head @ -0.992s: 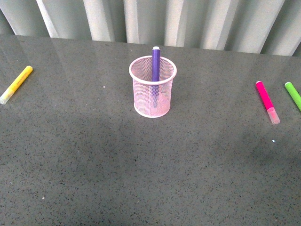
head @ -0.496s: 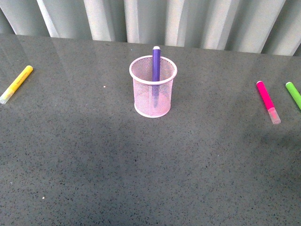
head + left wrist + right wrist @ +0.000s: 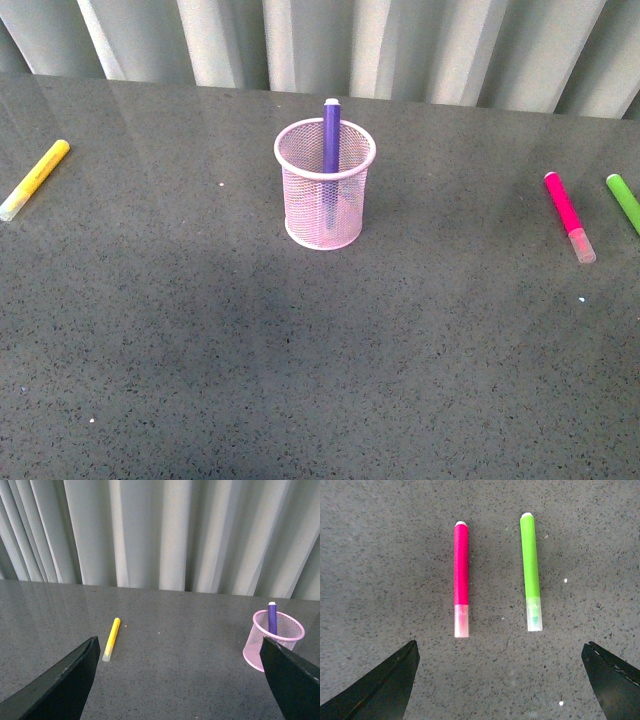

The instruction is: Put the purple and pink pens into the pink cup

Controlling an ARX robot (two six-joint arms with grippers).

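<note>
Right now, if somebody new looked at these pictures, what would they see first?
The pink mesh cup stands out in the middle, with the purple pen standing upright inside it. Off to the right, the pink pen and a green marker lie side by side, not touching. A yellow marker lies alone far to the left.

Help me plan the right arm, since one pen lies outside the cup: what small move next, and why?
Probably nudge the open right tool sideways until it centres over the pink pen. The purple pen already stands in the cup; the pink one lies flat beside the green pen, and the tool hovers between them.
</note>
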